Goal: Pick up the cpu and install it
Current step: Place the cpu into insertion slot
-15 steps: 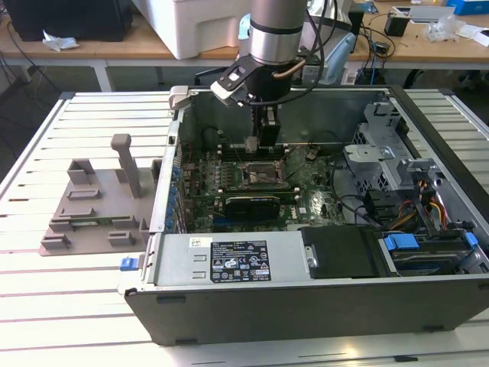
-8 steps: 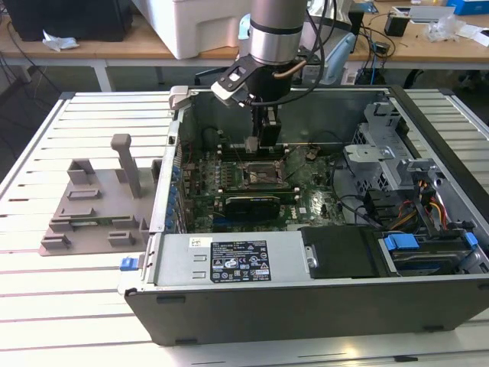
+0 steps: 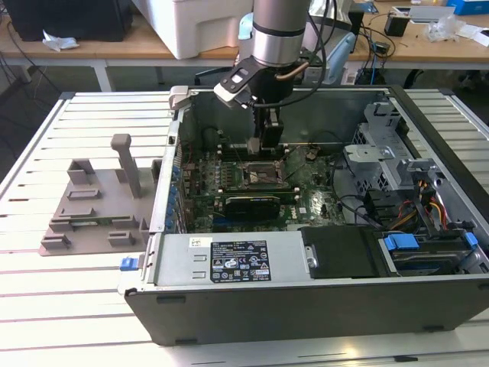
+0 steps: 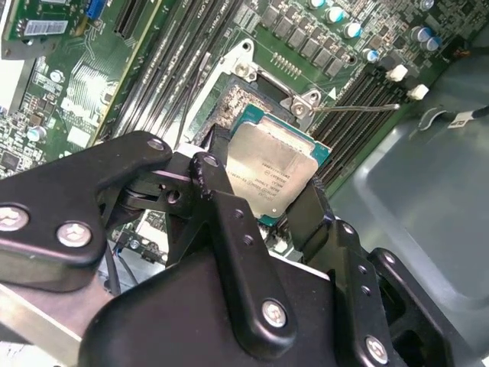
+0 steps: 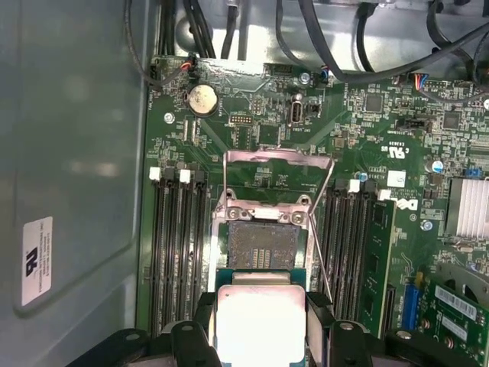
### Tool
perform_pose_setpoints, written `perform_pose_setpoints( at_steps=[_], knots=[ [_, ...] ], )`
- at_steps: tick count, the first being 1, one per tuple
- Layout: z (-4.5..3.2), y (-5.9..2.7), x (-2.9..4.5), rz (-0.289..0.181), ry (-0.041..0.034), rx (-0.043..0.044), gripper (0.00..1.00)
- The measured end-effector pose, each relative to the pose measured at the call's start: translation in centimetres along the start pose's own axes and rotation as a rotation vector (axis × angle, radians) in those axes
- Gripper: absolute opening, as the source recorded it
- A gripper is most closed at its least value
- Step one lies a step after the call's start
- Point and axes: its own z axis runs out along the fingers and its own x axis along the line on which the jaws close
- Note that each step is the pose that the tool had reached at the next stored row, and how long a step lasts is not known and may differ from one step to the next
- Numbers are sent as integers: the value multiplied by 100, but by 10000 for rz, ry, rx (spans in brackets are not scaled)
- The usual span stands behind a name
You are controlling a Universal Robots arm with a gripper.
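- My black metal link-arm gripper is nearest the lens in both wrist views. Its two fingers are pressed in against opposite edges of the cpu, a small flat square chip with a silvery-white metal top and a thin darker rim.
- The chip sits pinched between my fingertips, so I judge the pick-up part done.
- Just beyond my fingertips lies the black-framed square socket on the green motherboard. Its field of contacts is bare, and in the first wrist view the chip covers only the edge nearest me.
- The socket's thin silver metal retention frame stands swung back on the far side from me, so the seat is open.
- Long black memory slots run in rows on either side of the socket.
- In the exterior view I hang inside the open grey metal computer case, close above the socket. The grey plastic tray is well apart from me, outside the case.
- The install is what is left: the chip is not seated. I cannot tell how much gap separates it from the contacts.
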Motion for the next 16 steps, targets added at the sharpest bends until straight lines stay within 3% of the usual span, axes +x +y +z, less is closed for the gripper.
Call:
perform_pose_setpoints(
  at_steps=[9,16],
  knots=[
    [71,15,0,1,-10,2,55],
    [173,24,0,1,-20,3,55]
  ],
)
